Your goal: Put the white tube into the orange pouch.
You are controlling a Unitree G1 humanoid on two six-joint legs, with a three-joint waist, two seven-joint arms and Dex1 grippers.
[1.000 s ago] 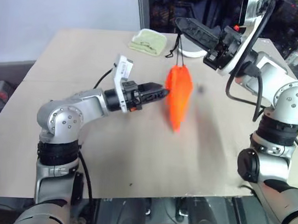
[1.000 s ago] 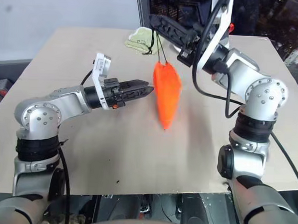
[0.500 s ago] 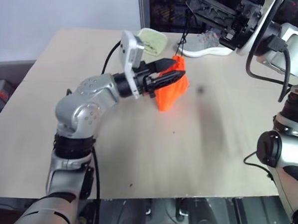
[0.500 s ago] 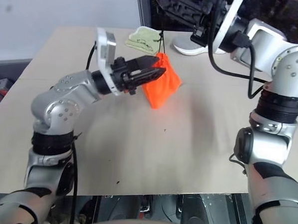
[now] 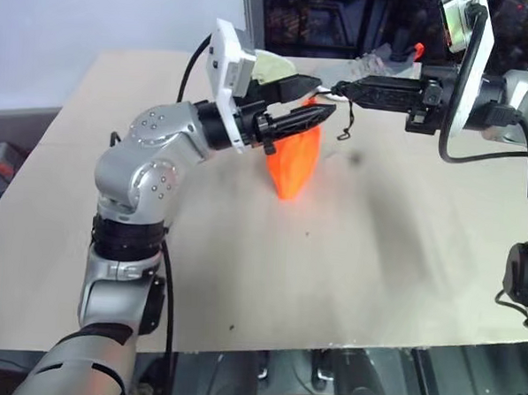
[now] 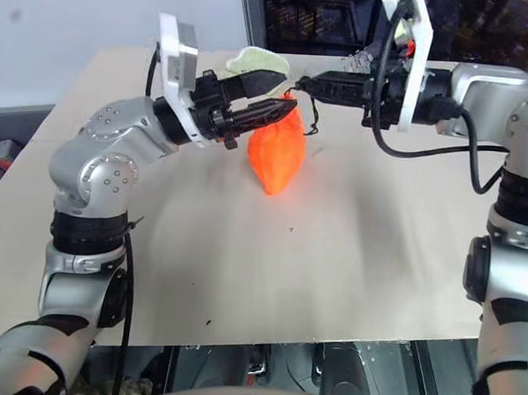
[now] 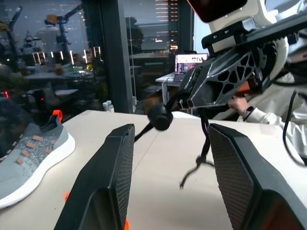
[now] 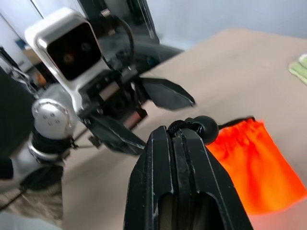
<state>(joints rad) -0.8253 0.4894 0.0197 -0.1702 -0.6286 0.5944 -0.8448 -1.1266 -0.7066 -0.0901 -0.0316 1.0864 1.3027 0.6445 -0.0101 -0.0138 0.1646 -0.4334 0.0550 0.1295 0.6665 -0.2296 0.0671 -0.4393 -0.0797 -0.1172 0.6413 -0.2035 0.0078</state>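
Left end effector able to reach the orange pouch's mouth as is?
Probably yes. The open left end effector is at the top of the bright orange fabric pouch, hanging by its black cord from the shut right end effector; nothing between.

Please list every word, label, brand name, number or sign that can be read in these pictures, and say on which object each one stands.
No text can be read in these pictures.
The orange pouch: plain fabric, no print visible.
The grey shoe: no readable brand mark.
The laptop screen in the background: lit, but its content is too small to read.
The pale green cloth: no readable mark.
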